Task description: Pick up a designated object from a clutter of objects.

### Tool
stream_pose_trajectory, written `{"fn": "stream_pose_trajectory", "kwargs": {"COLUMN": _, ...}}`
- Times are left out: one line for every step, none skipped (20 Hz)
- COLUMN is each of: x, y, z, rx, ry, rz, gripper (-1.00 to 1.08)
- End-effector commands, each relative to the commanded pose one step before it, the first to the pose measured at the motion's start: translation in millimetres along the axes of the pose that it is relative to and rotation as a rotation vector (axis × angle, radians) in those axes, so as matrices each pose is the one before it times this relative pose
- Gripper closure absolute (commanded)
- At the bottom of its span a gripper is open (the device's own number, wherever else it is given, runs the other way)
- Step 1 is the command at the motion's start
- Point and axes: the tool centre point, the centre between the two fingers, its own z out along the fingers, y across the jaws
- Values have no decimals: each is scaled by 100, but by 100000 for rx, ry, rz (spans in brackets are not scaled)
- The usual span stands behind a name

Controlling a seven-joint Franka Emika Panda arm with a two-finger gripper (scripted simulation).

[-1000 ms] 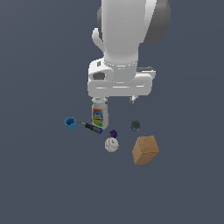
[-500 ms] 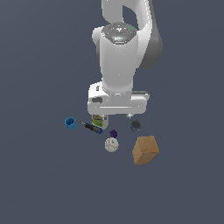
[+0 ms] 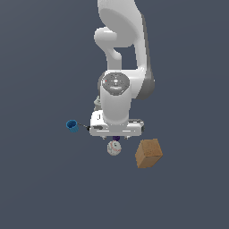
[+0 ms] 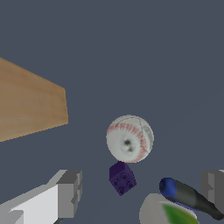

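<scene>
The baseball (image 4: 129, 138) lies on the dark floor, right up against the purple cube, with the red stitching facing the wrist camera. The gripper (image 4: 142, 192) hangs above the clutter with its fingers (image 4: 70, 192) spread wide and nothing between them; the ball sits just outside the line joining the two pads, not yet between them. In the exterior view the baseball (image 3: 114, 148) shows just below the gripper body, at about 6 o'clock from it.

Taking the ball as the clock's centre in the wrist view, the purple cube (image 4: 122, 178) sits close at 6 o'clock, with no gap visible. The screwdriver (image 4: 188, 197), blue at the tip of its dark handle, lies at about 4 o'clock, and the white bottle (image 4: 168, 212) is at 5 o'clock, cut by the frame edge. The tan cube (image 4: 30, 107) stands well apart at 10 o'clock. The blue cup (image 3: 72, 126) is far off at 10 o'clock from the ball in the exterior view.

To do this step well, the hand probably needs to shift until the ball lies squarely between the pads, then descend straight. The chief risk is likely a finger catching the purple cube or screwdriver, so closing across the ball's widest part should keep it from squirting out.
</scene>
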Motion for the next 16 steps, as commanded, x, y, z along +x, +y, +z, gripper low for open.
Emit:
{"fn": "stream_pose_trajectory", "kwargs": {"x": 295, "y": 239, "z": 1799, "rx": -164, "ry": 115, "rz": 567, "gripper": -92}}
{"fn": "stream_pose_trajectory", "kwargs": {"x": 63, "y": 78, "z": 586, "rx": -55, "ry": -18, "rz": 180, "gripper": -92}}
{"fn": "stream_pose_trajectory", "kwargs": {"x": 51, "y": 70, "z": 525, "rx": -51, "ry": -16, "rz": 161, "gripper": -92}}
{"fn": "stream_pose_trajectory", "kwargs": {"x": 41, "y": 61, "z": 464, "rx": -45, "ry": -14, "rz": 139, "gripper": -92}}
{"fn": "stream_pose_trajectory", "kwargs": {"x": 32, "y": 54, "z": 403, "rx": -40, "ry": -13, "rz": 122, "gripper": -92}}
{"fn": "stream_pose_trajectory", "kwargs": {"x": 24, "y": 40, "z": 341, "rx": -31, "ry": -10, "rz": 92, "gripper": -92}}
{"fn": "stream_pose_trajectory", "kwargs": {"x": 19, "y": 42, "z": 280, "rx": -31, "ry": -10, "rz": 92, "gripper": -92}}
{"fn": "stream_pose_trajectory", "kwargs": {"x": 13, "y": 29, "z": 218, "rx": -22, "ry": -7, "rz": 65, "gripper": -92}}
{"fn": "stream_pose_trajectory", "kwargs": {"x": 9, "y": 21, "z": 156, "rx": -16, "ry": -5, "rz": 46, "gripper": -92}}
{"fn": "stream_pose_trajectory", "kwargs": {"x": 4, "y": -4, "z": 92, "rx": 0, "ry": 0, "rz": 0, "gripper": -92}}
{"fn": "stream_pose_trajectory", "kwargs": {"x": 3, "y": 25, "z": 34, "rx": -16, "ry": -5, "rz": 46, "gripper": -92}}
{"fn": "stream_pose_trajectory", "kwargs": {"x": -56, "y": -18, "z": -125, "rx": 15, "ry": -137, "rz": -49, "gripper": -92}}
{"fn": "stream_pose_trajectory", "kwargs": {"x": 0, "y": 0, "z": 40, "rx": 0, "ry": 0, "rz": 0, "gripper": -92}}
{"fn": "stream_pose_trajectory", "kwargs": {"x": -1, "y": 0, "z": 120, "rx": 0, "ry": 0, "rz": 0, "gripper": -92}}
{"fn": "stream_pose_trajectory", "kwargs": {"x": -3, "y": 0, "z": 199, "rx": 0, "ry": 0, "rz": 0, "gripper": -92}}
{"fn": "stream_pose_trajectory", "kwargs": {"x": -4, "y": 0, "z": 278, "rx": 0, "ry": 0, "rz": 0, "gripper": -92}}
